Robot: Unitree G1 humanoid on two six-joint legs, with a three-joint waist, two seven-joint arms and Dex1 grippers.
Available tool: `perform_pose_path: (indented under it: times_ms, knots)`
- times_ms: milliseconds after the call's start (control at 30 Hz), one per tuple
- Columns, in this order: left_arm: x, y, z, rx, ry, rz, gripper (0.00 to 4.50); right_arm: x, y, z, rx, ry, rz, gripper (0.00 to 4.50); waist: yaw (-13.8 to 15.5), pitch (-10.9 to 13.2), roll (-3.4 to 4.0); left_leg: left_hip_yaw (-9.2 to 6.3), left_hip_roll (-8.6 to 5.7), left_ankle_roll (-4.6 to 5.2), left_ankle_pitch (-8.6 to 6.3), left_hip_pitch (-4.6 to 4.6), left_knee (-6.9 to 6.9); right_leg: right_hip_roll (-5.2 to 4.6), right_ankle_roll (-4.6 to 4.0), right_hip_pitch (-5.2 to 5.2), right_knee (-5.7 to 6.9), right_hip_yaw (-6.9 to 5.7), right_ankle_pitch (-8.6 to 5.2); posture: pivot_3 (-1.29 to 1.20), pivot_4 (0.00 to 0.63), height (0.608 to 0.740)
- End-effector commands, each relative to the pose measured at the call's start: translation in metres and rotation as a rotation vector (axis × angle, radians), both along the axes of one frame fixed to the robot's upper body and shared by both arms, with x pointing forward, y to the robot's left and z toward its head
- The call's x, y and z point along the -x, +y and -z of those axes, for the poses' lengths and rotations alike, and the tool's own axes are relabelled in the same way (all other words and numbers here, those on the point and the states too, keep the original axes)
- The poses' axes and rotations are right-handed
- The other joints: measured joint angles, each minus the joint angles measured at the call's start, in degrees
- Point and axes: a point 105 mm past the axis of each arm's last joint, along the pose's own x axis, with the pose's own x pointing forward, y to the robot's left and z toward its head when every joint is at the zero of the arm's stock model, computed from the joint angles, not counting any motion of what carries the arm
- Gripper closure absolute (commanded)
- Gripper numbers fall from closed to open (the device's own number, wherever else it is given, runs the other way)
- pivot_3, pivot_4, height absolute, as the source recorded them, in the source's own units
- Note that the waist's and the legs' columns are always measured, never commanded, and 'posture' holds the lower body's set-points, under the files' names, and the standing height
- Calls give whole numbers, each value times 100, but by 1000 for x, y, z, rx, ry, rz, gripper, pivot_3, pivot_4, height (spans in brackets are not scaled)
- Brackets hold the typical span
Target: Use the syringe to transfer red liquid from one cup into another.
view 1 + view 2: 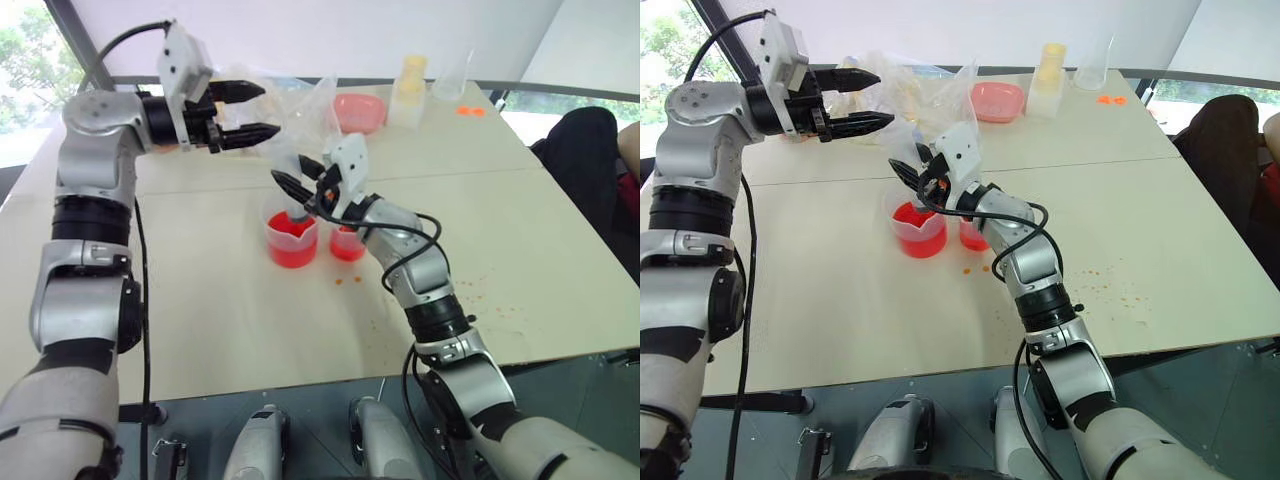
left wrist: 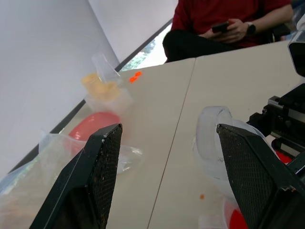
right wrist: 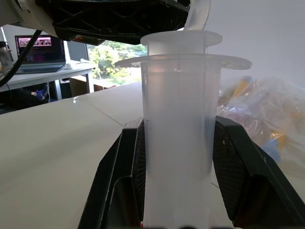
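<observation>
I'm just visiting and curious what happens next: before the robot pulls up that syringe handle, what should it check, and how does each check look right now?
1. Right gripper clamped on the syringe barrel: ok.
2. Syringe standing upright over the larger cup of red liquid: ok.
3. Tip under the liquid: cannot tell.
4. Left gripper open, ready for the plunger handle: ok.
5. Left gripper around the handle: not ok, it hangs above and to one side.
6. Smaller cup upright beside the larger one: ok.
</observation>
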Motion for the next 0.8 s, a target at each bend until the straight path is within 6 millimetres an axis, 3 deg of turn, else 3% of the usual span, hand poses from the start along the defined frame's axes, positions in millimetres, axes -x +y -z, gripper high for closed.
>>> perform_pose_path:
  times_ms: [33, 167, 267, 467, 800]
  knots:
    - [-1, 2, -16, -22, -81, -31, 1187, 16, 12, -23, -50, -84, -59, 3069, -1, 0, 0, 0, 0, 0, 0, 0, 0, 0, 0, 0, 0, 0, 0, 0, 150, 740]
    - [0, -4, -18, -37, -106, -13, 1187, 20, 19, -20, -50, -80, -72, 3069, -1, 0, 0, -1, 0, 0, 0, 0, 0, 0, 0, 0, 1, 0, 0, 0, 150, 740]
    - [5, -9, -20, -30, -104, 31, 2048, 23, 25, -18, -52, -74, -78, 3069, -1, 0, 0, 0, 0, 0, 0, 0, 0, 0, 0, 0, 1, 0, 0, 0, 150, 740]
    - [12, -14, -22, -28, -96, 77, 4466, 28, 37, -8, -37, -64, -97, 3069, -4, 0, 0, -1, 0, 0, 0, 0, 0, 0, 0, 0, 2, 0, 0, 0, 150, 740]
    - [17, -20, -44, 2, -144, 95, 4491, 31, 47, 7, -4, -47, -118, 3069, -5, 0, 0, -2, 0, 0, 0, 0, 0, 1, 0, 0, 2, 0, 0, 0, 150, 740]
